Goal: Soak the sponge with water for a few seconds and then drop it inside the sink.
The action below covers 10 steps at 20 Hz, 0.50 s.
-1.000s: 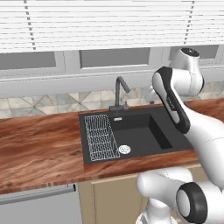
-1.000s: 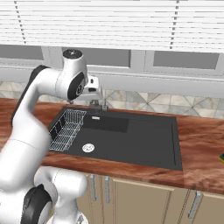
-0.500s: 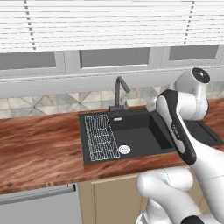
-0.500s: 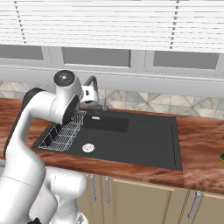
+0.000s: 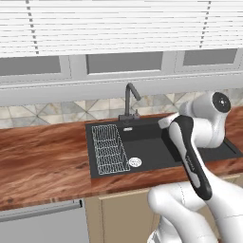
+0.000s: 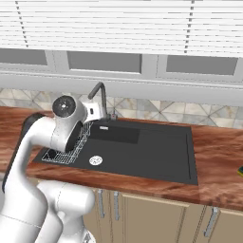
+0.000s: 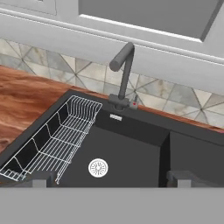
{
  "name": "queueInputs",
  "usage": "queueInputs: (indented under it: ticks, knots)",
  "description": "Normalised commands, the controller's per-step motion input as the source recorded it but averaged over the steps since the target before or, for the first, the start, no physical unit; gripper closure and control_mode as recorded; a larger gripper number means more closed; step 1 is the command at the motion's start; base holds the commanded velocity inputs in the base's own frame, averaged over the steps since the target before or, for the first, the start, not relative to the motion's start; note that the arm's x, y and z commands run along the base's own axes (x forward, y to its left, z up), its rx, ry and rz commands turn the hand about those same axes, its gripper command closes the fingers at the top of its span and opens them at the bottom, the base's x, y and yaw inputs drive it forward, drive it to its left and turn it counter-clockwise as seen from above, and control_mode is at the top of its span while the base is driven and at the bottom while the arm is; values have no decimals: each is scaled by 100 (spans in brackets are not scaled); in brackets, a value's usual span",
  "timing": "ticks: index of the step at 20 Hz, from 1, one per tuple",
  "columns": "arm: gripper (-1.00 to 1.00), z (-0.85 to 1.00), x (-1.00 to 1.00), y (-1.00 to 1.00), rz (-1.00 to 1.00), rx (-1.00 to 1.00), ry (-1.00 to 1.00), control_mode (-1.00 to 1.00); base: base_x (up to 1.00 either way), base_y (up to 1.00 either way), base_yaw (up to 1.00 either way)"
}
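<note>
The sink (image 5: 152,147) lies with its long axis along the wooden counter (image 5: 42,156), set into it close to the front edge. The wire rack (image 7: 52,140) fills the sink's left end, its long side running front to back. The faucet (image 7: 122,78) stands at the sink's back edge, spout reaching out over the basin. A sliver of the sponge (image 6: 240,171) shows at the counter's far right. The gripper (image 7: 109,178) hangs above the basin, jaws wide apart and empty. Since the earlier frames the arm has folded lower over the sink.
</note>
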Motion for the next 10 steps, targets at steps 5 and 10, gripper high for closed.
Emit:
queueInputs:
  ticks: [5, 10]
  knots:
    - [-100, 0, 0, 0, -2, 0, -7, -100, 0, 0, 0]
    - [-100, 0, 0, 0, -4, 2, -4, -100, 0, 0, 0]
